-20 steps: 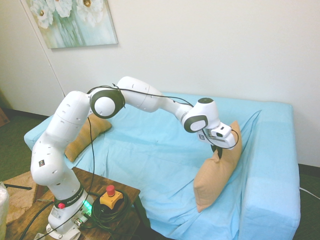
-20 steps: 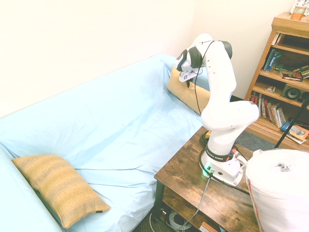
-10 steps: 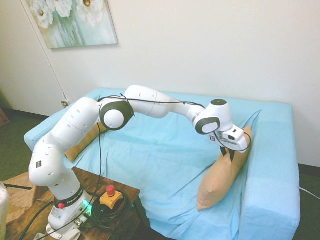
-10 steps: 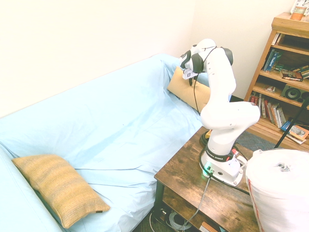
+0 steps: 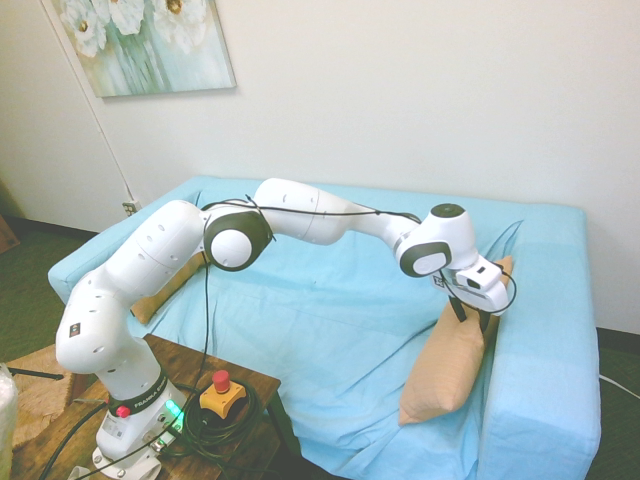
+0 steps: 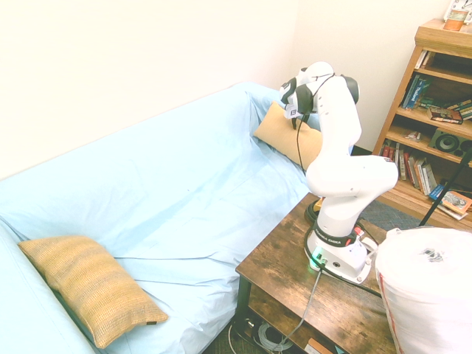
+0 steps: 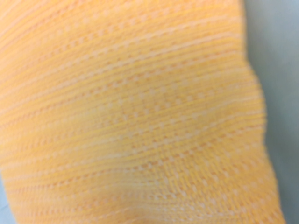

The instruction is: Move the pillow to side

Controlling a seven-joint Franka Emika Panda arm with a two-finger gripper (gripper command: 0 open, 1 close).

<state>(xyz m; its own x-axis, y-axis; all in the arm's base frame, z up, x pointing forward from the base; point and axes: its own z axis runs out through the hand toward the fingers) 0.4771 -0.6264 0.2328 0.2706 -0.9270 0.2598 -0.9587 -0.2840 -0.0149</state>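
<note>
A: Where is the pillow (image 5: pixel 447 360) at this moment?

B: Standing on edge at the end of the sofa (image 5: pixel 330 310), leaning flat against the inner face of the armrest (image 5: pixel 545 350) draped in light blue cloth. Its lower corner sits on the seat near the front edge; its upper end reaches up toward the top of the armrest.

A: And the gripper (image 5: pixel 470 312)?

B: Down on the pillow's upper part. From the first exterior view the dark fingers are opening there, with the pillow below them. The second exterior view has the gripper (image 6: pixel 298 118) at the top edge of the pillow (image 6: pixel 289 136), though the arm covers much of it.

A: Wrist camera?

B: Filled almost entirely with the pillow (image 7: pixel 131 116): orange-tan weave with fine pale ribs, out of focus. A strip of blue cloth (image 7: pixel 275 70) runs along one edge.

A: Arm posture?

B: Stretched long across the seat from its base on the wooden table (image 5: pixel 250 400) in front of the sofa, wrist bent down at the armrest end.

A: Anything else on the sofa?

B: A darker striped cushion (image 6: pixel 88 287) at the opposite end, lying against the other armrest, well apart from the pillow. The cloth creases fan toward the pillow's end.
</note>
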